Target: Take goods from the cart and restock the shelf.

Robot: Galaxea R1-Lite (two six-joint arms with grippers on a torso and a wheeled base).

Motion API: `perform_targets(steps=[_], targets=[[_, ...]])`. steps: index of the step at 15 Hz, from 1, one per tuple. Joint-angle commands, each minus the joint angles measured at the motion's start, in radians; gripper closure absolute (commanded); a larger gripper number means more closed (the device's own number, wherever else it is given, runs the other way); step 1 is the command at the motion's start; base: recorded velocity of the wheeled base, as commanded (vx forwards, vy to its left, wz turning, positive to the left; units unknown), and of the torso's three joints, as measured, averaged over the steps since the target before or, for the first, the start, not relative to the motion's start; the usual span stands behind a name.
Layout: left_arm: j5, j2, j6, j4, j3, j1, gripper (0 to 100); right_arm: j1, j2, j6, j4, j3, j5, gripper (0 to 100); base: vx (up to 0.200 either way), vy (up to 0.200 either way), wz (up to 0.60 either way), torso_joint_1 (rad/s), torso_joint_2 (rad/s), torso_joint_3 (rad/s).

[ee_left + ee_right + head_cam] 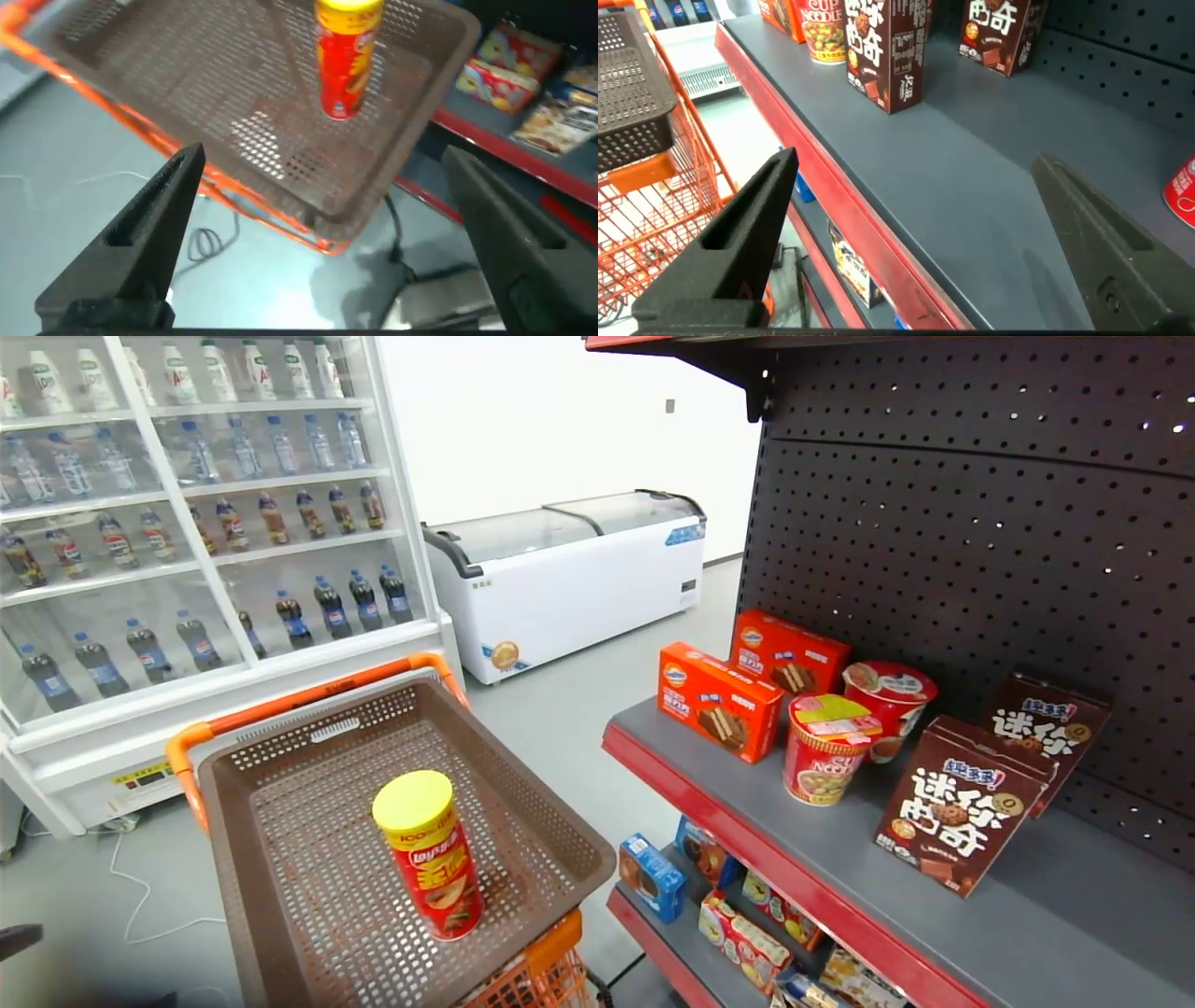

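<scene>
A red chip can with a yellow lid (431, 855) stands upright in the brown perforated cart basket (280, 784). The same can (347, 56) stands in the basket (187, 56) ahead of my left gripper (327, 247), which is open and empty, outside the basket's near corner. My right gripper (924, 247) is open and empty, beside the red front edge of the grey shelf (971, 177). On the shelf (709, 775) stand orange boxes (719, 700), noodle cups (826, 747) and brown boxes (957, 817).
Lower shelves hold packaged snacks (738, 933). A drinks fridge (187, 523) and a chest freezer (569, 579) stand beyond the cart. The cart's orange wire frame (654, 224) is next to the shelf. A red item (1181, 191) sits at the shelf's far side.
</scene>
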Motion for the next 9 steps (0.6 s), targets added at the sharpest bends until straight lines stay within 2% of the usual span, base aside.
perform_targets(steps=[1, 3, 6, 8, 9], targets=[[-0.095, 0.264, -0.002, -0.116, -0.001, 0.042, 0, 0.0, 0.001, 0.0, 0.0, 0.0, 0.0, 0, 0.0, 0.0, 0.0, 0.0, 0.0, 0.0], [-0.095, 0.369, -0.002, -0.208, 0.007, 0.039, 0, 0.0, 0.001, 0.0, 0.0, 0.0, 0.0, 0, 0.0, 0.0, 0.0, 0.0, 0.0, 0.0], [-0.093, 0.511, -0.004, -0.475, 0.104, 0.032, 0, 0.0, 0.001, 0.001, 0.0, 0.0, 0.0, 0, 0.0, 0.0, 0.0, 0.0, 0.0, 0.0], [-0.09, 0.629, -0.01, -0.752, 0.225, -0.005, 0, 0.0, 0.001, 0.0, 0.0, 0.0, 0.0, 0, 0.0, 0.0, 0.0, 0.0, 0.0, 0.0], [-0.09, 0.685, -0.014, -0.86, 0.272, -0.018, 0, 0.0, 0.001, 0.0, 0.0, 0.0, 0.0, 0, 0.0, 0.0, 0.0, 0.0, 0.0, 0.0]])
